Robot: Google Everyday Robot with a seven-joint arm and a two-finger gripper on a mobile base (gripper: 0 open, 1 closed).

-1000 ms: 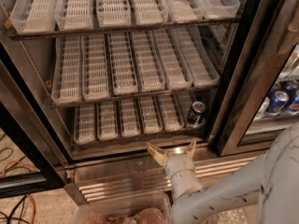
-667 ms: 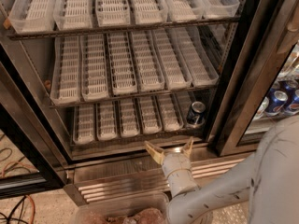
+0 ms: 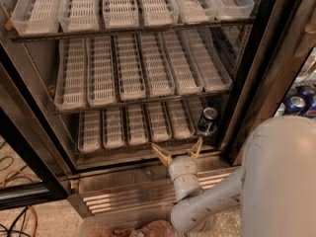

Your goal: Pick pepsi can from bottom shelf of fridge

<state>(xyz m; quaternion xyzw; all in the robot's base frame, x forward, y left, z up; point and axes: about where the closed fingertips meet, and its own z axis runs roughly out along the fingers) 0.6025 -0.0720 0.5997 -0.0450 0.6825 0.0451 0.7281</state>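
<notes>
One can (image 3: 208, 121) upright at right end of bottom shelf (image 3: 138, 128) in fridge (image 3: 247, 78), untouched. Tool (image 3: 178, 149) spread wide, holding nothing, above sill (image 3: 123, 179), just short of shelf front, left of can. Since a second ago: crept forward toward shelf; can unmoved. Approach under way. Probably needs rightward shift to line up with can before reaching in.

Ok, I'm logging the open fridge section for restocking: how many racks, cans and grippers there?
Wire racks: 3 (top rack, middle rack, bottom shelf)
Pepsi can: 1, at the bottom shelf's right end
Gripper: 1, open, in front of the bottom shelf, left of the can
Total: 5
</notes>
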